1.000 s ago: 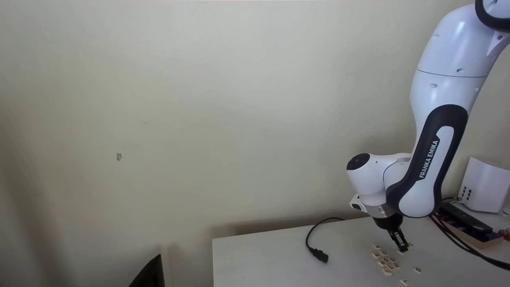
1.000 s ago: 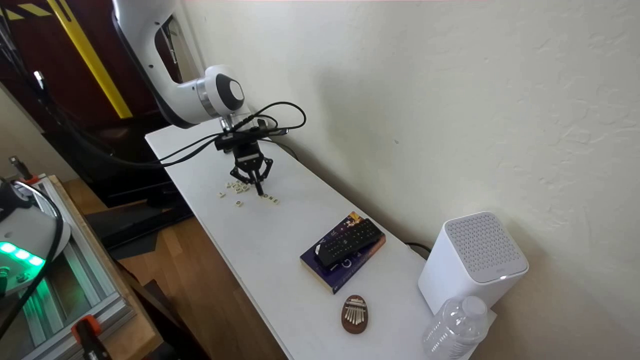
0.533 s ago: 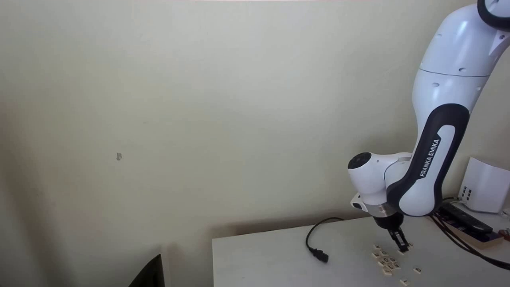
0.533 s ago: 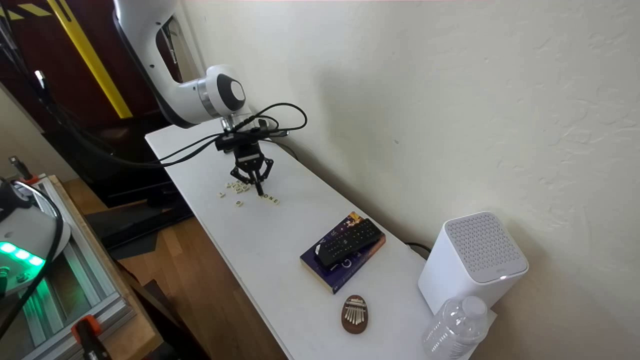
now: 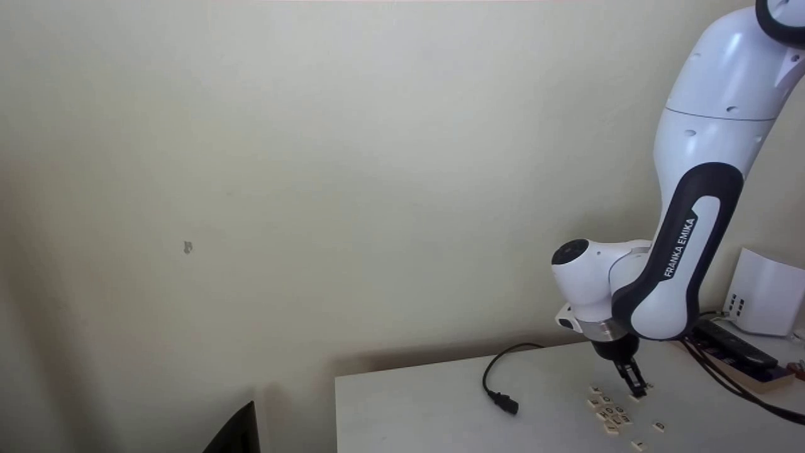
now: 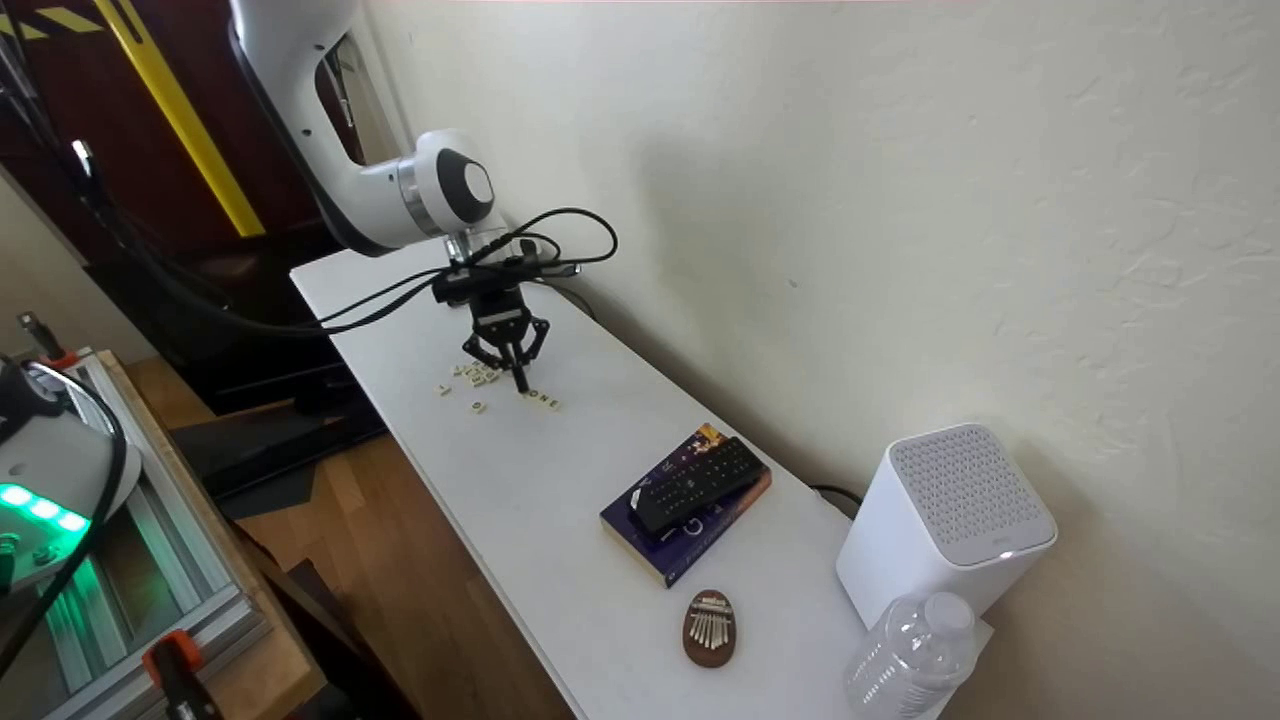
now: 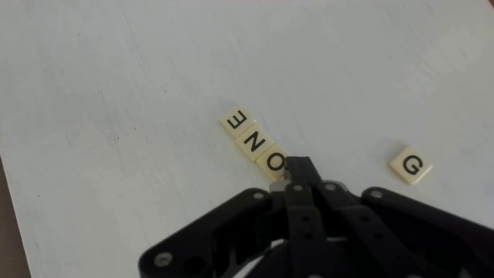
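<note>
My gripper is shut, its black fingertips pressed together, low at the white table [image 6: 560, 560]; it shows in both exterior views [image 5: 638, 392] [image 6: 520, 386] and in the wrist view [image 7: 303, 168]. The fingertips are right at the tile O [image 7: 274, 161] and cover its edge; a sliver of what may be another tile shows below it. The tile N [image 7: 254, 142] and the tile E [image 7: 237, 121] touch on in a slanted row. Nothing shows held between the fingers. A single tile G [image 7: 411, 165] lies apart, also in both exterior views [image 5: 658, 426] [image 6: 478, 407].
A cluster of several letter tiles [image 5: 609, 413] and a lone tile [image 5: 638, 445] lie nearby. A black cable plug [image 5: 505, 403] lies farther off. In an exterior view are a book [image 6: 660, 545], remote [image 6: 698, 484], thumb piano [image 6: 709, 628], white speaker [image 6: 945, 520] and bottle [image 6: 915, 655].
The shut gripper has moved slightly along the table toward the book side. The tile at its fingertips, and the row with it, appear to have slid a little the same way.
</note>
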You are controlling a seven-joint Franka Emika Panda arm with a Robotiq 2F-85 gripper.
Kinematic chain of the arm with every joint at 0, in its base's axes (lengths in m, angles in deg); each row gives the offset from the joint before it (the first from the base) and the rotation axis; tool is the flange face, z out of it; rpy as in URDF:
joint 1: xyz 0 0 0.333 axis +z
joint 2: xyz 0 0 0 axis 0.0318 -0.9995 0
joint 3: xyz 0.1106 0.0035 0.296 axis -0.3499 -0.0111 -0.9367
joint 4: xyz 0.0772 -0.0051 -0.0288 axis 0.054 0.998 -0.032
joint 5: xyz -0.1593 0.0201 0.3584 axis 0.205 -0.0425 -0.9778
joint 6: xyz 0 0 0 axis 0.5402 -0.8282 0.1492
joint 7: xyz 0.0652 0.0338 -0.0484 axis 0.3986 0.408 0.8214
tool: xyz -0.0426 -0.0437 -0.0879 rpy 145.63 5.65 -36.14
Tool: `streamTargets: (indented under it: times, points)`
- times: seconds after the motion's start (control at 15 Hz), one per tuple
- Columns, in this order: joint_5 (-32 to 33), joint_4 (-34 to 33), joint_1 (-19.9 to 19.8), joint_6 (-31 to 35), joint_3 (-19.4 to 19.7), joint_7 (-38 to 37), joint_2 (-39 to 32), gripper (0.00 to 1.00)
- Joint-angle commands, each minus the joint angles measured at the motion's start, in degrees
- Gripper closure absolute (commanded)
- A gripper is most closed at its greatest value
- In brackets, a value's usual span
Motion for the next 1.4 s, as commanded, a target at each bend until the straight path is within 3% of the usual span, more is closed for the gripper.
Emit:
streamTargets:
  times: [0.0, 0.73, 1.33]
  points:
    - [1.12, 0.16, -1.38, -0.26, -0.9, 0.32, 0.71, 1.0]
    - [-0.46, 1.13, -2.71, -0.69, -1.72, 0.6, 2.91, 1.0]
    - [-13.95, 3.88, -6.73, -1.93, -3.6, -1.29, 7.65, 1.0]
